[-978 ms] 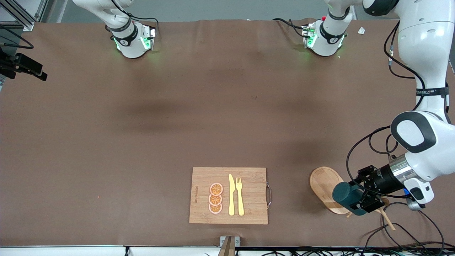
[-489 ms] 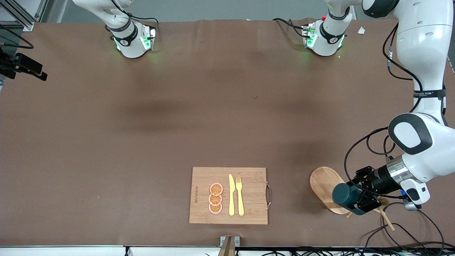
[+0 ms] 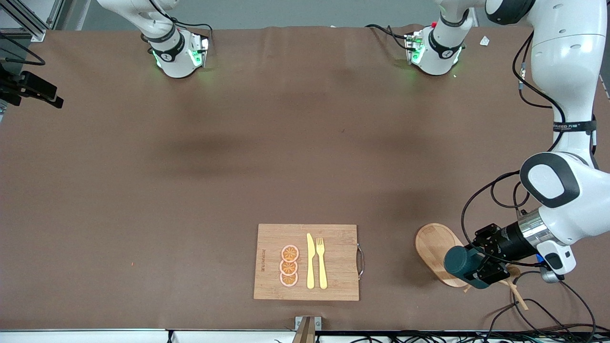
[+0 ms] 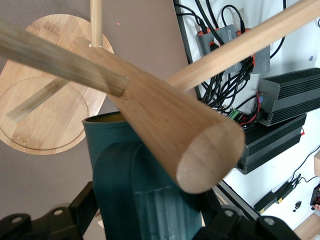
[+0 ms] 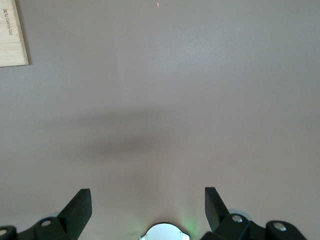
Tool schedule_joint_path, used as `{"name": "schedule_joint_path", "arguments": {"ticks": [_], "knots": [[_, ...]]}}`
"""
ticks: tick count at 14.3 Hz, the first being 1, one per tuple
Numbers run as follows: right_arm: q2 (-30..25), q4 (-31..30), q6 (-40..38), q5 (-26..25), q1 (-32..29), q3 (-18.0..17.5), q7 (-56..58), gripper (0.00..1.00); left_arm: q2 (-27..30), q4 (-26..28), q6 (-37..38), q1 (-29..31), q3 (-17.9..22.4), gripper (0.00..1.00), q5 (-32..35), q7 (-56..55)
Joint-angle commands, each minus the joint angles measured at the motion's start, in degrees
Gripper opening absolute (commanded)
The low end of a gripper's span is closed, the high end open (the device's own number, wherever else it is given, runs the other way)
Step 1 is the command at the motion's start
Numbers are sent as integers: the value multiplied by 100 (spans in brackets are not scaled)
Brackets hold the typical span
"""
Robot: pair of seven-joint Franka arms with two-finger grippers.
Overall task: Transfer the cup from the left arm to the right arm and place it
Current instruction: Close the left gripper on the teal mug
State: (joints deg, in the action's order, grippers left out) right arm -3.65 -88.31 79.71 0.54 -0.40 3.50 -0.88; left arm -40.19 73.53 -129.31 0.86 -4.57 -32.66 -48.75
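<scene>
Over the oval wooden tray (image 3: pixel 431 247), at the left arm's end of the bench (image 3: pixel 190 190), the left claw (image 3: pixel 482 267) is pinching the cup (image 3: pixel 461 262).

Lying on its side in the air, the dark teal cup is sitting between the claw's black fingers (image 4: pixel 75 215), its handle (image 4: pixel 135 190) facing the left wrist camera, and a wooden rack's pegs (image 4: pixel 165 115) are crossing right beside it. Well apart, nearer the bench's middle, a cutting board (image 3: pixel 306 262) is carrying three orange slices (image 3: pixel 289 266), a yellow knife (image 3: pixel 310 261) and a fork (image 3: pixel 321 263). High above bare bench, the right claw (image 5: pixel 147 200) is waiting with its fingers (image 5: pixel 80 207) spread wide.
</scene>
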Motion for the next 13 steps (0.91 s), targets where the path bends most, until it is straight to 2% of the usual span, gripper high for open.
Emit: {"name": "schedule_joint_path", "arguments": {"ticks": [1, 7, 10, 13], "knots": [[-118, -116, 9, 7, 13, 11, -61, 100, -94, -85, -59, -15, -9, 83, -91, 67], [-118, -124, 9, 7, 13, 11, -61, 100, 64, -50, 55, -15, 0, 81, -12, 32], [-118, -125, 0, 7, 13, 11, -61, 100, 213, -49, 397, -7, 0, 73, -12, 14], [-118, -125, 0, 7, 13, 11, -61, 100, 354, -32, 634, -7, 0, 71, -12, -3]]}}
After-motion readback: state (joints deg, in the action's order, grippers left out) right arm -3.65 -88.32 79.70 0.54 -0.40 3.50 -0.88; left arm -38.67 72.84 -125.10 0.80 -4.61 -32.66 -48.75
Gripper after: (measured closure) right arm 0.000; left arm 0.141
